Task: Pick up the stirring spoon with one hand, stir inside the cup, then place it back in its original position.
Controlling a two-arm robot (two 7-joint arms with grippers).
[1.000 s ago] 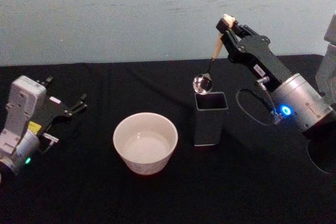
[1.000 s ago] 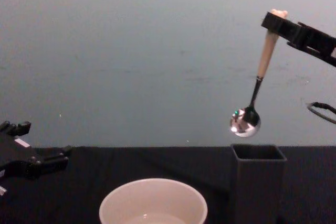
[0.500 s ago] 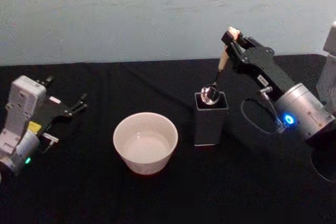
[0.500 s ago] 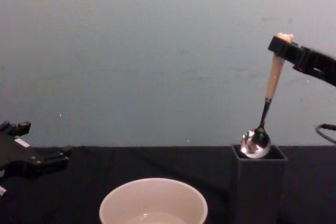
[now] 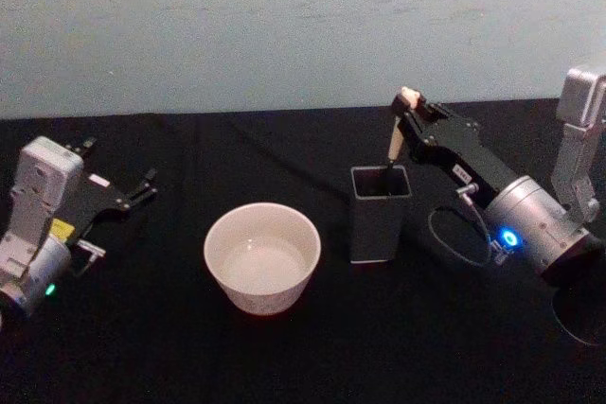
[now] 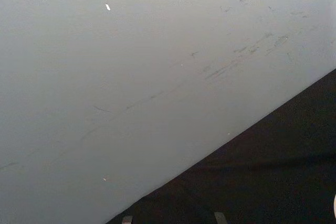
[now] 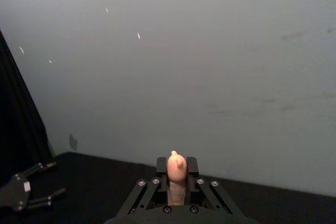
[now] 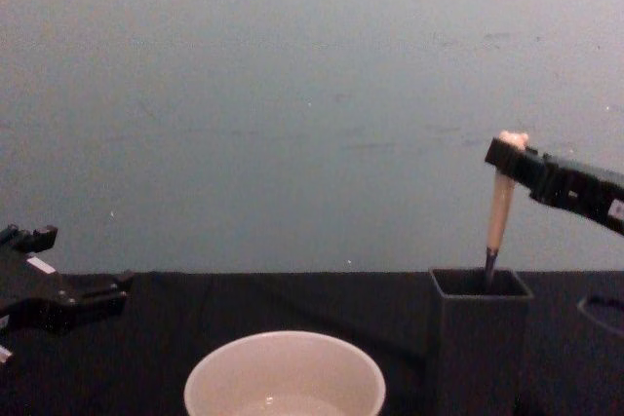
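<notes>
Right hand grasping stirring spoon, bowl now sunk inside holder, left hand released

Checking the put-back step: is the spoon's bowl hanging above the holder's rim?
No, the spoon stands with its bowl down inside the holder, pale handle above the rim, held by the right gripper.

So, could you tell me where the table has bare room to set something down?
Bare cloth lies between the left claw and the cup, and along the front edge before cup and holder. It is crowded at the holder, where the right claw grips the spoon.
</notes>
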